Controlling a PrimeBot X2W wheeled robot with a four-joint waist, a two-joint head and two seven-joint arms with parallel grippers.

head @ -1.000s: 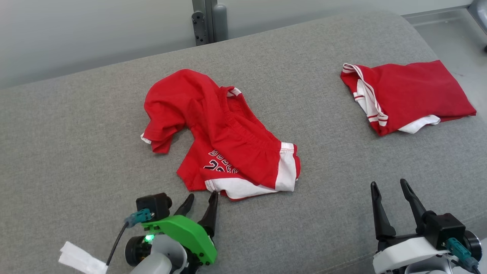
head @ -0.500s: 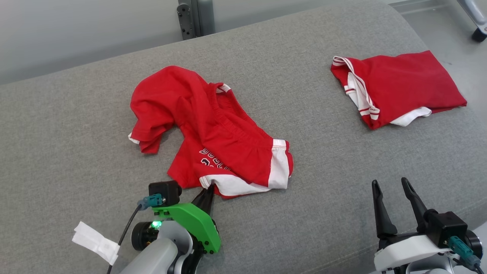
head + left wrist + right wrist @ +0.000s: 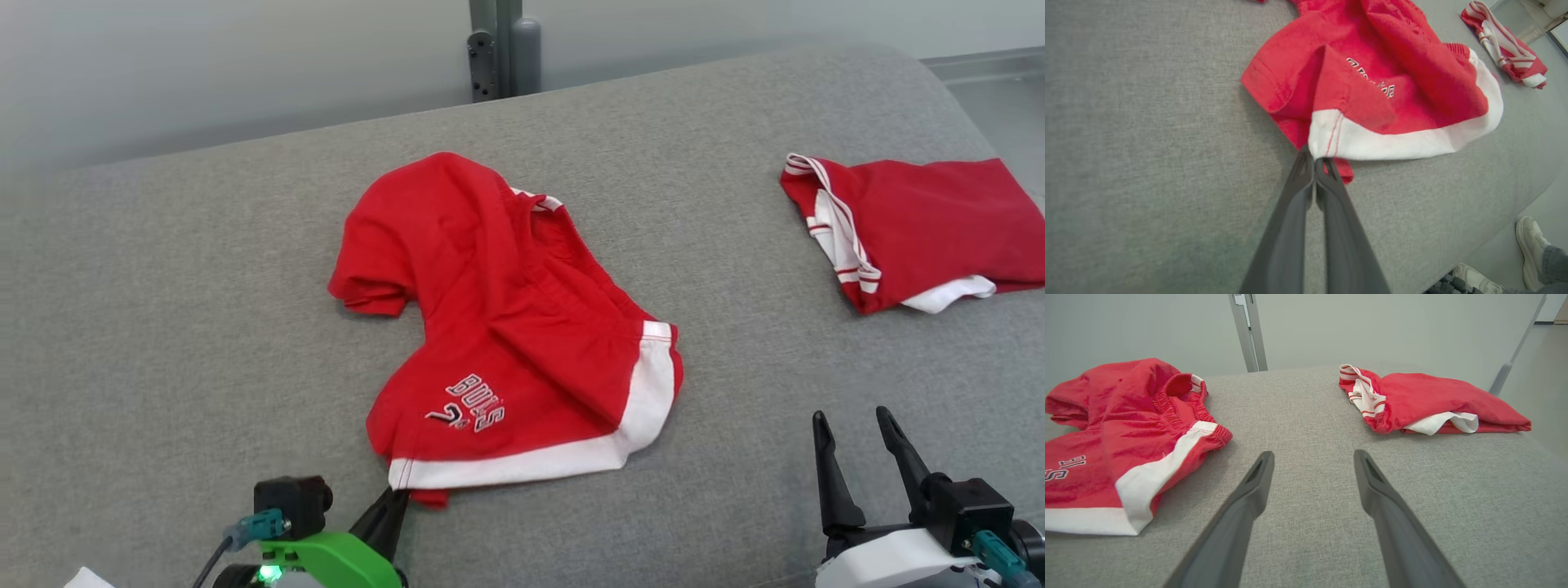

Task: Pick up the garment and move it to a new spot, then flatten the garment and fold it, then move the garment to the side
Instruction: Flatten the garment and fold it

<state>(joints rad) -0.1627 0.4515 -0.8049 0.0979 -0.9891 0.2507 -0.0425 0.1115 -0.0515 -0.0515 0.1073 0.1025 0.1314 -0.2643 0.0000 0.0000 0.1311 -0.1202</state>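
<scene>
Pinching the near corner of the red shorts [image 3: 522, 327], the left gripper [image 3: 398, 496] has its fingers squeezed together right on the white hem band. The left wrist view shows it best: the two dark fingers [image 3: 1300, 192] meet at the tip with the white trim and a bit of red cloth caught between them [image 3: 1314, 157]. The shorts [image 3: 1372, 94] are spread in a loose rumpled heap in the middle of the grey upholstered bench [image 3: 163, 286]. The elastic waistband bunches toward the far side, and the white band runs along the near and right edges. There's dark lettering with a white outline on the leg just above the grip, and it sits at a slant in the head view.

The right gripper [image 3: 849, 416] sits at the lower right with its fingers spread wide and nothing between them. It's above bare bench fabric [image 3: 1313, 455] and well apart from the shorts [image 3: 1126, 428].

Over at the far right of the bench there's a folded red garment [image 3: 922, 229] with striped white trim and a white layer poking out underneath [image 3: 1425, 400]. It's well clear of both grippers.

A grey metal post [image 3: 498, 49] stands behind the bench against the pale wall. In the left wrist view a person's light-coloured shoes [image 3: 1529, 241] show on the floor past the bench edge
</scene>
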